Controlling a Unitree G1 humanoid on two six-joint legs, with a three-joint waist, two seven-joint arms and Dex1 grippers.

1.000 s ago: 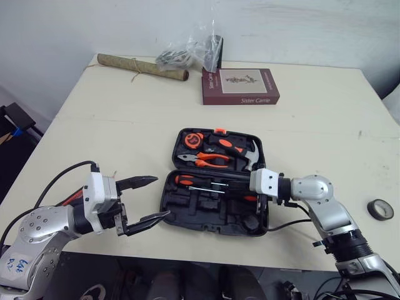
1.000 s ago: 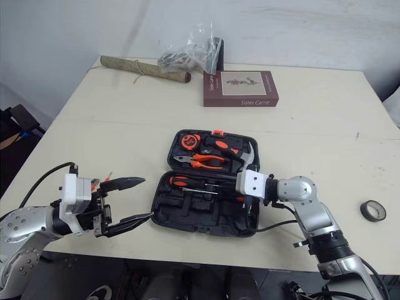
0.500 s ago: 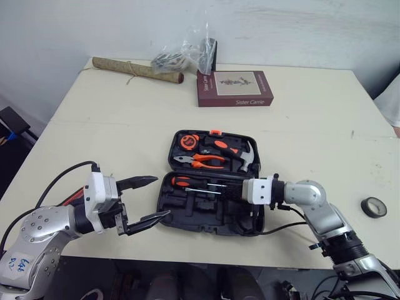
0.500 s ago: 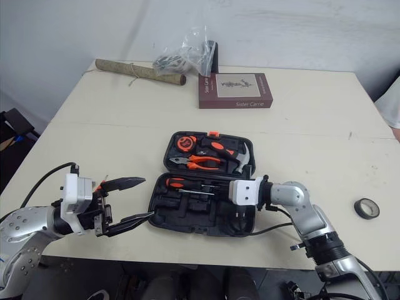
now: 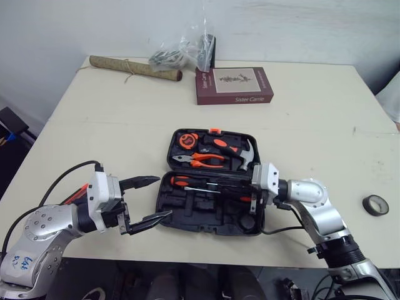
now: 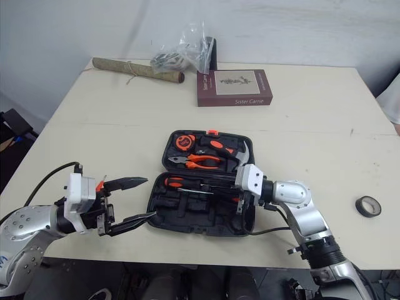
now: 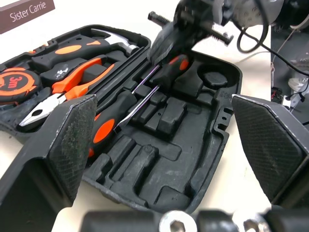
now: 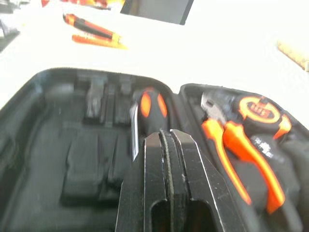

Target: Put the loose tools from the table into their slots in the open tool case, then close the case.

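Right gripper (image 8: 164, 137) pulled back slightly toward the hinge of the open black plastic tool case (image 5: 206, 219), fingers pinched together, empty. Orange-and-black-handled screwdriver (image 5: 187, 182) left seated in its slot. Left gripper (image 5: 162, 197) held spread beside the case, unmoved. Slim orange-and-black tool (image 8: 91, 33) seen loose on the cream table (image 5: 125, 125): likely next.

Your right tool (image 8: 163, 137), fingers pressed together, hangs over the open black plastic tool case (image 8: 58, 96), tips just by the orange-handled screwdriver (image 8: 151, 104).
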